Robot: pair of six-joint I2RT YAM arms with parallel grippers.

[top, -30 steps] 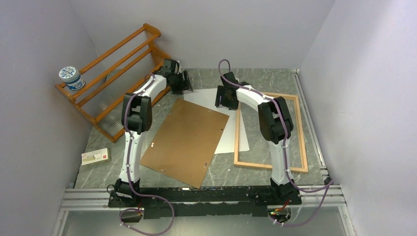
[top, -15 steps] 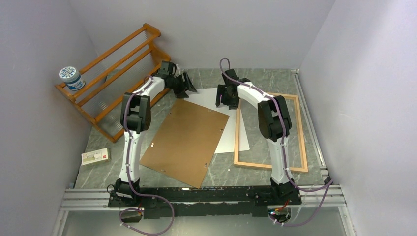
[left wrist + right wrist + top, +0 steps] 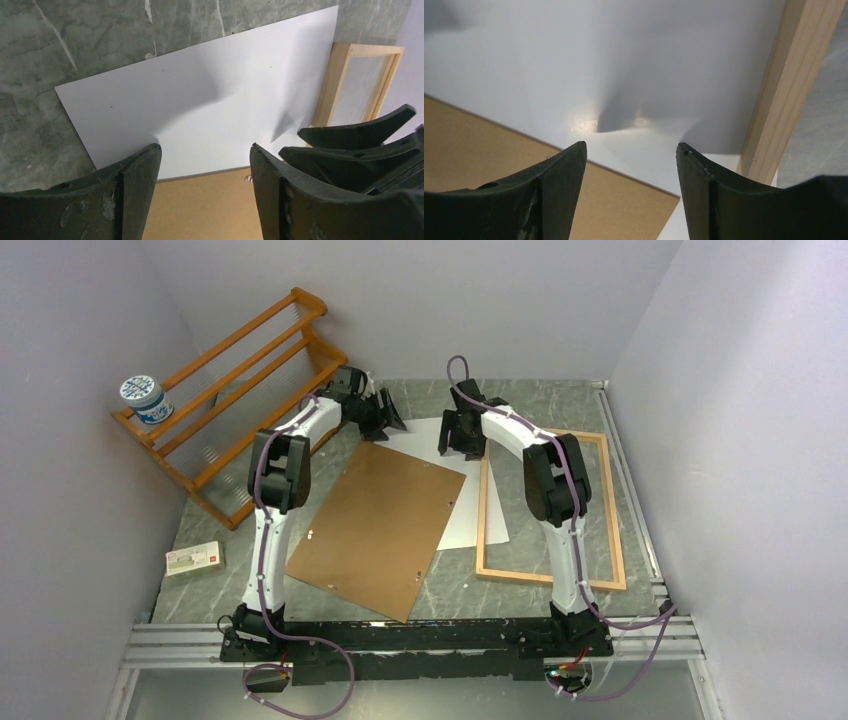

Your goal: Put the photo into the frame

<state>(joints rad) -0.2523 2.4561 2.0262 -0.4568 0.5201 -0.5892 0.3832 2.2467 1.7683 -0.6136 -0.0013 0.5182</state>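
The photo [image 3: 425,438] lies white back up on the table, mostly under the brown backing board [image 3: 378,523]; it also shows in the left wrist view [image 3: 210,100] and right wrist view [image 3: 589,65]. The light-wood frame [image 3: 615,510] lies flat at the right, its left rail over the photo's right edge. My left gripper [image 3: 388,412] is open and empty over the photo's far left corner. My right gripper [image 3: 462,432] is open and empty over the photo's far part, near the frame's far left corner. The frame shows in the left wrist view [image 3: 327,85] and right wrist view [image 3: 791,85].
An orange-brown slatted rack [image 3: 230,390] leans at the far left with a blue-and-white tub [image 3: 145,400] on its end. A small flat box [image 3: 194,558] lies at the near left. Walls close in on three sides.
My left gripper has shifted slightly right at the photo's far left corner. My right gripper has stayed in place. The photo, board and frame have not moved.
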